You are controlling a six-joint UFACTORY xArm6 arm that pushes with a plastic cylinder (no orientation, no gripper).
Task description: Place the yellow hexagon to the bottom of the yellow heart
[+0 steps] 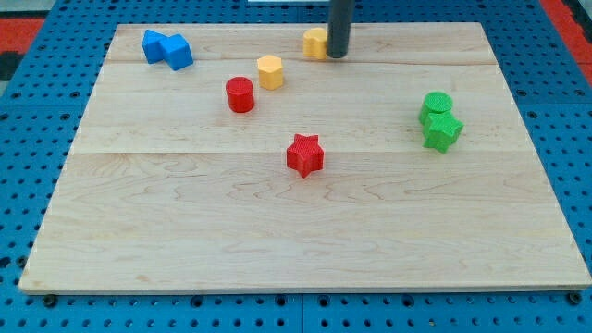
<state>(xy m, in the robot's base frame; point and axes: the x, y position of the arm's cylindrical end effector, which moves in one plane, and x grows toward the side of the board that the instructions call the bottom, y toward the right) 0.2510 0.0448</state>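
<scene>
Camera view: yellow hexagon [269,71] lies slightly left of centre, small, light, stiff, easy to slide.
Yellow heart [315,42] is farther right, touching my tip [337,55]; I have no fingers, so I judge pushing its flat side best.

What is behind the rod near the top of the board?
A yellow block, presumably the heart, sits behind my tip. Most of it shows; the rod covers only its right edge, so its shape can be seen but any contact cannot.
</scene>
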